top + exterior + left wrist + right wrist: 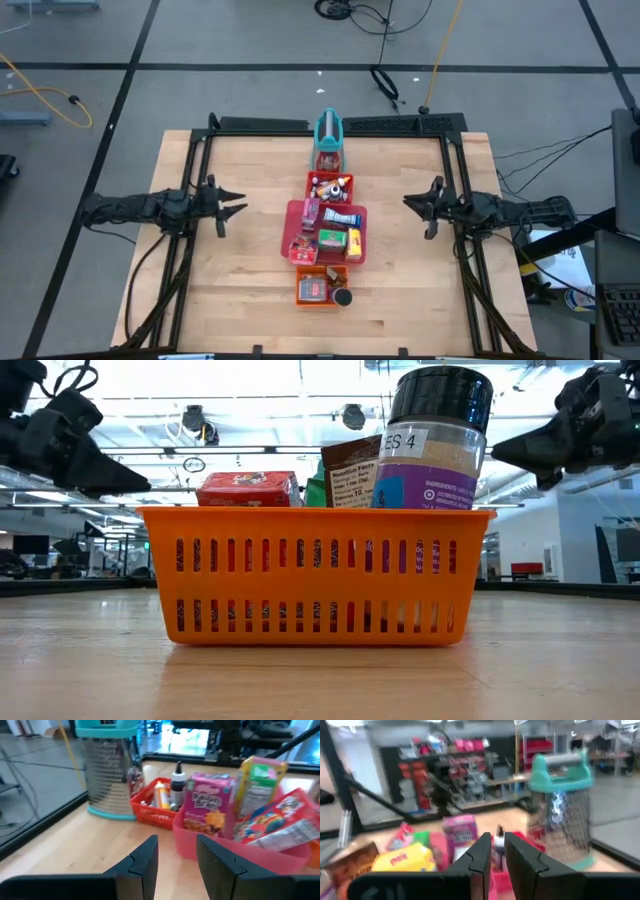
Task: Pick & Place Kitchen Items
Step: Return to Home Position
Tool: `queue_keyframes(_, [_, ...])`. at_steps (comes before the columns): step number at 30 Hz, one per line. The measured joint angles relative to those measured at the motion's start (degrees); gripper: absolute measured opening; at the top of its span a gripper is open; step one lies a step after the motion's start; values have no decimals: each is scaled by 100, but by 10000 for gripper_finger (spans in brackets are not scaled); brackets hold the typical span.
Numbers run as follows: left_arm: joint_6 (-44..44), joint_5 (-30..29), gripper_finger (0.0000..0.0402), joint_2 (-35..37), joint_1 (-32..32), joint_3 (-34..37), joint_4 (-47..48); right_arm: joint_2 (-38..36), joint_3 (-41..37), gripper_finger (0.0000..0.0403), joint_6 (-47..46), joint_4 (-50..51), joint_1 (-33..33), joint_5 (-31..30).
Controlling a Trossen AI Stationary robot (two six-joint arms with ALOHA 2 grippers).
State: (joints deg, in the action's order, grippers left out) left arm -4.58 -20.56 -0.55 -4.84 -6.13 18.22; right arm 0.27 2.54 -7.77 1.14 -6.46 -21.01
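Note:
The kitchen items sit in three trays down the table's middle. A large red tray [298, 215] holds pink [207, 802], green [331, 237], yellow [353, 240] and blue-white [342, 214] boxes. A small red tray [329, 186] holds tiny bottles. An orange tray [318, 575] near the front edge holds a red box [248, 488], a brown packet [350, 470] and a black-lidded purple jar [435, 440]. My left gripper [240, 203] hovers open to the left of the trays. My right gripper [412, 200] hovers open to their right. Both point toward the trays.
A teal-handled metal grater [329, 135] stands upright just beyond the small red tray, near the far edge. A black frame [400, 125] runs along the table's far and side edges. Bare wood lies between each gripper and the tray row.

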Motion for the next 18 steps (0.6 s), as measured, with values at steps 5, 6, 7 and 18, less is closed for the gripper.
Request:
queue_keyframes(5, [448, -53, 131, -20, 247, 0, -1, 8, -25, 47, 502, -253, -2, 51])
queue_keyframes(6, [508, -52, 131, -43, 279, 0, 1, 1, -26, 47, 518, -240, -2, 43])
queue_keyframes(7, [526, -51, 131, -53, 304, 0, 2, 9, -26, 47, 521, -222, -1, 39])
queue_keyframes(18, [366, -48, 131, -53, 332, 0, -9, 162, -30, 47, 555, -783, 0, 17])
